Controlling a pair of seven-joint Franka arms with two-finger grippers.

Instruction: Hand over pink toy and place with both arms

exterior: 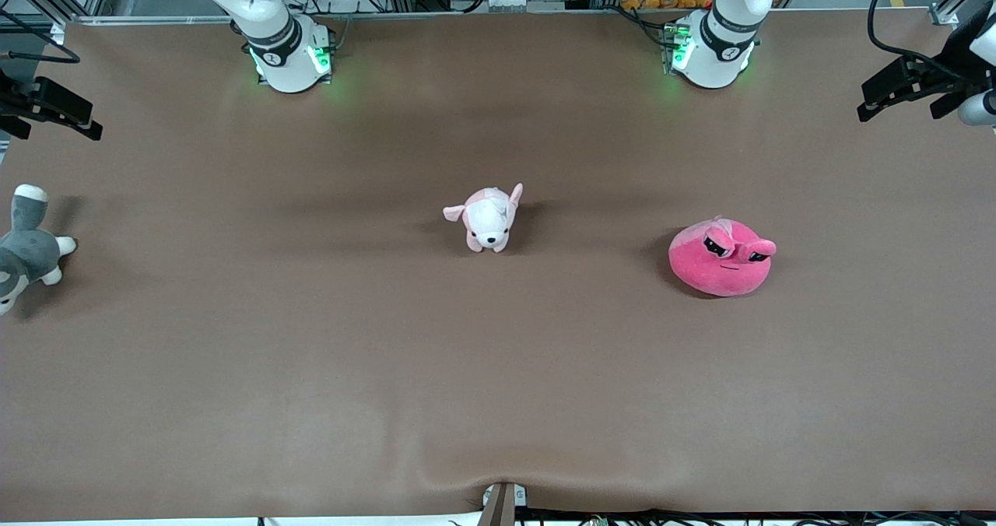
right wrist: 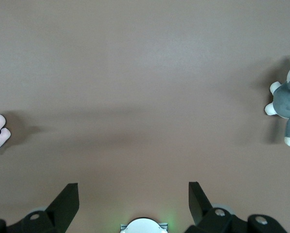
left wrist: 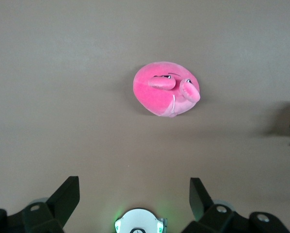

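Round plush pink toy (exterior: 721, 259) lies untouched; left hand (left wrist: 134, 200) and right hand (right wrist: 134, 201) spread apart above.

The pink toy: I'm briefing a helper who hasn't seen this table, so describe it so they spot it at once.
On the brown table, look toward the left arm's end, past the small white and pale-pink dog plush at the middle. The pink toy sits there alone: a round hot-pink blob, the only one with two bulging eye stalks and half-lidded black eyes.
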